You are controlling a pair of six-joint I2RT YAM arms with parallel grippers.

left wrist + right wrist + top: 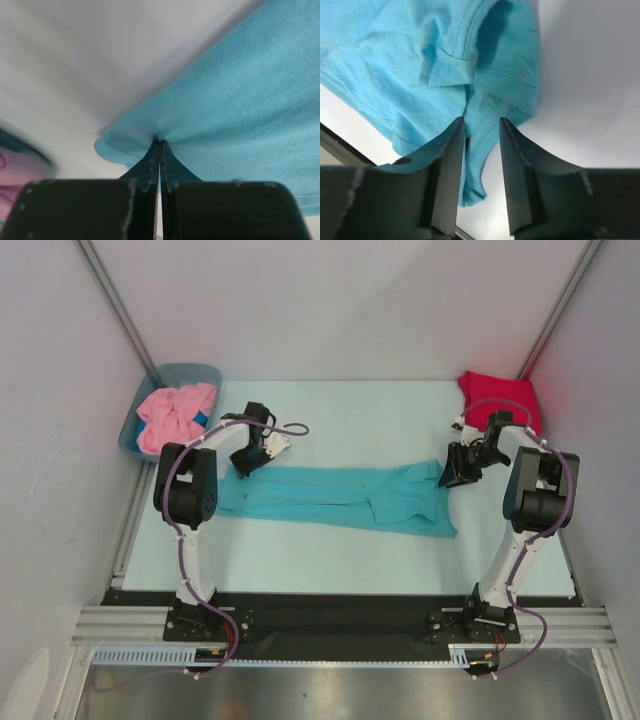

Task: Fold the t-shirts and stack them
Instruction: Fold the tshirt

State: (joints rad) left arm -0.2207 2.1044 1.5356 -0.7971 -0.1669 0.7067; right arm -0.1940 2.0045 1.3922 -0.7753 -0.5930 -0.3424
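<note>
Turquoise t-shirt (340,498), laid flat for folding: one corner is clamped by the left gripper (160,142); the right gripper (481,123) is held parted astride the opposite edge.

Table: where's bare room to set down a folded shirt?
Free: far strip between tub and red shirt; near strip between turquoise shirt and arm bases. Crowded: middle band, turquoise shirt spanning left hand to right hand.

The turquoise t-shirt (340,498) is seen plain, with matching stitching. The crimson red t-shirt (497,398) is unpatterned. The pink t-shirt (175,415) is perhaps marked with a blue patch. The tub (190,368) is coloured grey-blue, the table (350,430) pale mint.
</note>
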